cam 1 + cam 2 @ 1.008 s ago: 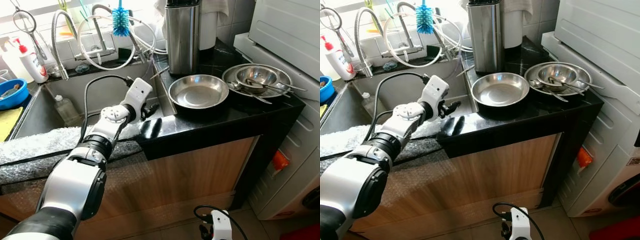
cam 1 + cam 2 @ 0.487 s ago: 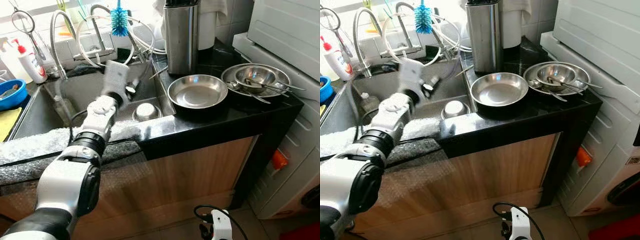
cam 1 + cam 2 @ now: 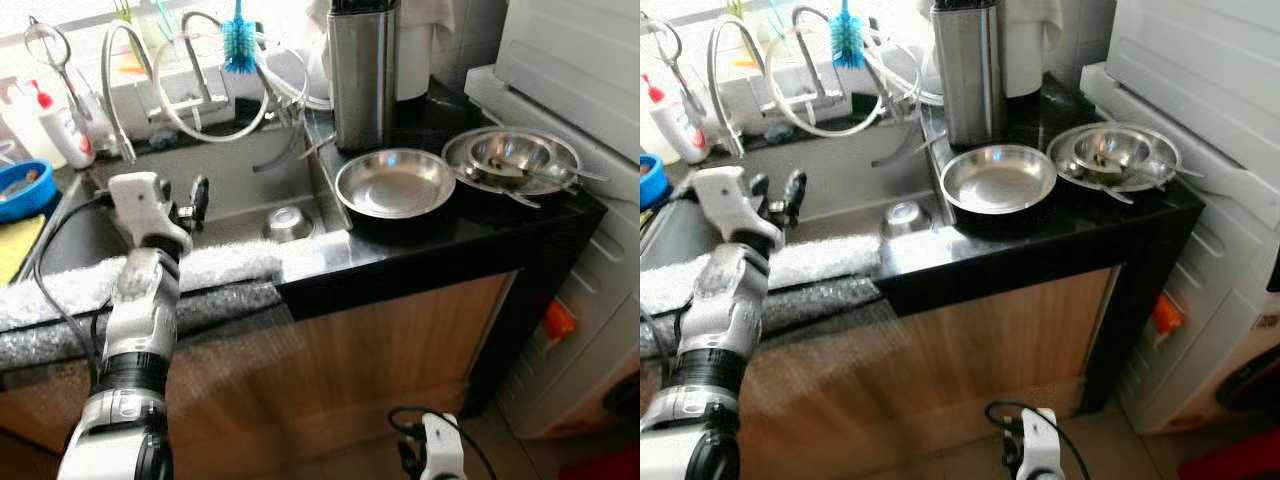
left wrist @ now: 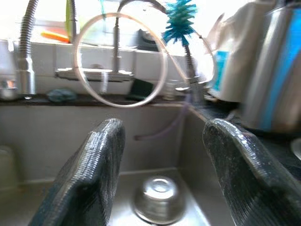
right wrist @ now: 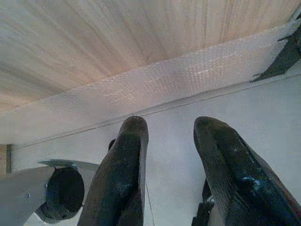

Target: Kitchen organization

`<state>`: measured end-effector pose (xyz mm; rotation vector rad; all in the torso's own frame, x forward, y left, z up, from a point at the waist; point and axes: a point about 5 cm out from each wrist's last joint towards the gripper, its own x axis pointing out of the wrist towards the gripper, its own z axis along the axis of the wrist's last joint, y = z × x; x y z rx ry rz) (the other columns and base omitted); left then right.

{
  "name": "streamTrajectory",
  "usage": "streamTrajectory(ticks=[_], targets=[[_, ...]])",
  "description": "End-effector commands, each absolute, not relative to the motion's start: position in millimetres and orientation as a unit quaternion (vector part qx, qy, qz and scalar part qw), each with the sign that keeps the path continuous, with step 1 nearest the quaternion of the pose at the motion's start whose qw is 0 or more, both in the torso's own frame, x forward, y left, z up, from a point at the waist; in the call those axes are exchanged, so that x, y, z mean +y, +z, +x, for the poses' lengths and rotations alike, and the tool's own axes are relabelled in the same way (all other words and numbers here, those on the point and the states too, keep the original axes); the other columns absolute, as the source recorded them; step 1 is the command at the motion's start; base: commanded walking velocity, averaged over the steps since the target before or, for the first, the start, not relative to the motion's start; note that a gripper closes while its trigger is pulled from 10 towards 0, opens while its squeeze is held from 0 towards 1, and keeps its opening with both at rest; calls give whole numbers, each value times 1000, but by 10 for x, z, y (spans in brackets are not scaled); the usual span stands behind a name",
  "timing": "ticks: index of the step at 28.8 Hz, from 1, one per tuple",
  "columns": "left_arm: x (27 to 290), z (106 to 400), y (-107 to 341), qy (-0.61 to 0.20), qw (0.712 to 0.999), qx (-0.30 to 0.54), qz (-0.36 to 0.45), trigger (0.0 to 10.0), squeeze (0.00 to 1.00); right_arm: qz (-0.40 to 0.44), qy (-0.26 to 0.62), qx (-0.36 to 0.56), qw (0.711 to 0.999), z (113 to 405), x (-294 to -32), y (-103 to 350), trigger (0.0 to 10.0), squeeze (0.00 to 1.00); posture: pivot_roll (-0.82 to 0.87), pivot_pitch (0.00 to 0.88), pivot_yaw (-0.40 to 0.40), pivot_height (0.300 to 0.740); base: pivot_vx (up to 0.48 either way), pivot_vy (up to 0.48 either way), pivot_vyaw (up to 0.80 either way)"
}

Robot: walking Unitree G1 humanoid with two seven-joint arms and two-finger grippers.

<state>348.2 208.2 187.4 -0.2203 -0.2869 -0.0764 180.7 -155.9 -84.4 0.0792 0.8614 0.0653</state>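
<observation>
A small steel bowl (image 3: 287, 222) lies upside down at the right end of the sink (image 3: 240, 175). My left gripper (image 3: 192, 200) hovers over the sink's left half, well left of that bowl, open and holding nothing. In the left wrist view the bowl (image 4: 160, 198) lies below and beyond the gap between the two spread fingers (image 4: 94, 169). A wide steel pan (image 3: 396, 183) sits on the black counter (image 3: 450, 240). Stacked steel bowls with spoons (image 3: 515, 155) stand to its right. My right gripper (image 5: 167, 125) hangs open near the floor by the wooden cabinet.
A tall steel canister (image 3: 362, 75) stands behind the pan. Taps, looped hoses and a blue bottle brush (image 3: 238, 40) line the sink's back. A soap bottle (image 3: 68, 130) and a blue bowl (image 3: 22, 187) are at the left. A washing machine (image 3: 580, 60) borders the counter's right.
My left arm has swung from the sink's right end by the counter edge across to its left half. The small upturned bowl, earlier hidden behind the gripper, now lies uncovered.
</observation>
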Motion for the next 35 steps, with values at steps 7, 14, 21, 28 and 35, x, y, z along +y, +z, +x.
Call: streamTrajectory(ticks=[7,14,21,28,35], targets=[[2057,3182,1925,-155,976,-117,-96,10000,0,44,32,390,919,1939,-1510,-771,10000,0,2,0,148,740,0,0,0],[2006,3036,1914,-240,966,-73,-67,10000,0,45,34,392,918,1931,-1504,-776,10000,0,10,0,147,740,0,0,0],[1965,2975,1861,-270,960,-46,-53,10000,0,47,36,392,918,1922,-1484,-780,10000,0,6,0,148,740,0,0,0],[1829,2864,1783,-327,944,2,-34,10000,0,46,33,400,915,1890,-1518,-799,10000,0,4,0,148,740,0,0,0],[1760,2874,1734,-333,943,17,-7,10000,0,46,32,405,913,1869,-1525,-812,10000,0,6,0,149,740,0,0,0]])
